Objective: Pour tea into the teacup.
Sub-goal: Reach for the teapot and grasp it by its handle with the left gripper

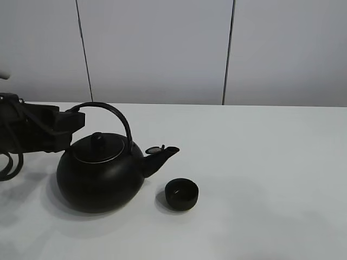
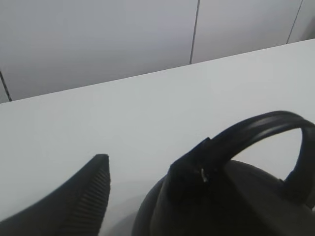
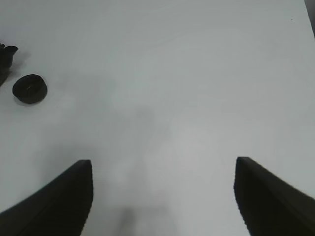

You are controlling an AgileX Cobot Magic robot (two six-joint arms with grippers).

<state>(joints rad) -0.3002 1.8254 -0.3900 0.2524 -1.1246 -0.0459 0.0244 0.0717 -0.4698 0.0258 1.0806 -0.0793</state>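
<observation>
Teacup [image 1: 181,194] stands on the desk [image 1: 260,162] beyond the kettle [image 1: 100,173] from the left gripper [image 2: 147,169], just beside the tip of the spout [image 1: 162,154]. That placing should let a forward tilt of the kettle send tea into it with little carrying. The left gripper is at the end of the arched handle [image 1: 111,111] with its jaws spread, one finger [image 2: 189,169] against the handle and nothing pinched, which I judge to be the approach to a hold there. The right gripper [image 3: 162,191], likewise spread and holding nothing, hangs over the desk well apart from the teacup, seemingly clear of the pour's path.
</observation>
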